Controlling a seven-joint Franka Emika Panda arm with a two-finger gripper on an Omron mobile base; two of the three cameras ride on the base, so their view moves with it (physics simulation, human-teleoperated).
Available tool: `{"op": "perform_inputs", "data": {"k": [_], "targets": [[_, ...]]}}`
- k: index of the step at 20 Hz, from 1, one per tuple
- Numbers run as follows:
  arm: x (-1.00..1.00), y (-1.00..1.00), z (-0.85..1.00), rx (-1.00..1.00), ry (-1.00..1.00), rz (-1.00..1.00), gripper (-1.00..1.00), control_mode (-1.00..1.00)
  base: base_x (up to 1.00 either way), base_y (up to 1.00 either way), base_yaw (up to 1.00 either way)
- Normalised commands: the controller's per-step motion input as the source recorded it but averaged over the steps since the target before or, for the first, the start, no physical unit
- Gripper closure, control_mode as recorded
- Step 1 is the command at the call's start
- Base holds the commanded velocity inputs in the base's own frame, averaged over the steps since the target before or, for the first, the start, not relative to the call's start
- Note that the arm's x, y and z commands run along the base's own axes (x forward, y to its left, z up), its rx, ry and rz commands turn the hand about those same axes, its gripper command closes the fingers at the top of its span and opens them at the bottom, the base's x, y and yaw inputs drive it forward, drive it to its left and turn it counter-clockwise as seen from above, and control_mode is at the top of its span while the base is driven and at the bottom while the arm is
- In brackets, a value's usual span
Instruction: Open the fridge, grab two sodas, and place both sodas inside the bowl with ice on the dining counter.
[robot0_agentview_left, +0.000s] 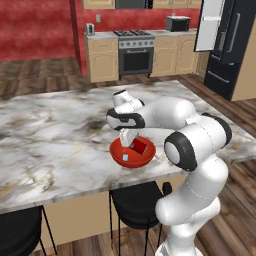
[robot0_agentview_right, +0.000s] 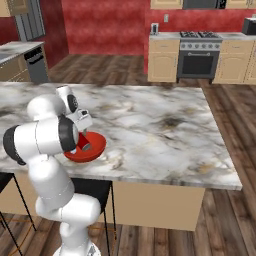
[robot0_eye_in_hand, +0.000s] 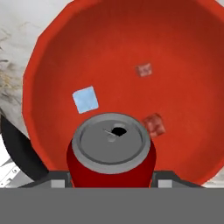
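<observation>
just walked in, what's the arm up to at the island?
The gripper is shut on a red soda can, holding it at a slant over the red bowl on the marble dining counter. A few ice cubes lie in the bowl; no other soda is in it. In the background the black fridge stands with one door open.

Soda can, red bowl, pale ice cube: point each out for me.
Soda can (robot0_eye_in_hand: 111, 144): hand view, on its grey lid.
Red bowl (robot0_eye_in_hand: 131, 48): hand view, on its bare inner wall.
Pale ice cube (robot0_eye_in_hand: 85, 99): hand view, on its top face.
</observation>
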Motion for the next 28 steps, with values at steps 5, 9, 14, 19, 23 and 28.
{"op": "perform_inputs", "data": {"k": [5, 9, 14, 19, 23, 28], "targets": [[0.20, 0.00, -0.16, 0.00, 0.04, 0.00, 1.00, -1.00, 0.00, 0.00, 0.00], [0.19, 0.00, -0.16, 0.00, 0.03, 0.00, 1.00, -1.00, 0.00, 0.00, 0.00], [0.12, 0.00, -0.22, 0.00, 0.02, 0.00, 1.00, -1.00, 0.00, 0.00, 0.00], [0.07, 0.00, -0.22, 0.00, 0.01, 0.00, 1.00, -1.00, 0.00, 0.00, 0.00], [0.08, 0.00, -0.20, 0.00, 0.00, 0.00, 1.00, -1.00, 0.00, 0.00, 0.00], [0.10, 0.00, -0.21, 0.00, 0.01, 0.00, 1.00, -1.00, 0.00, 0.00, 0.00]]}}
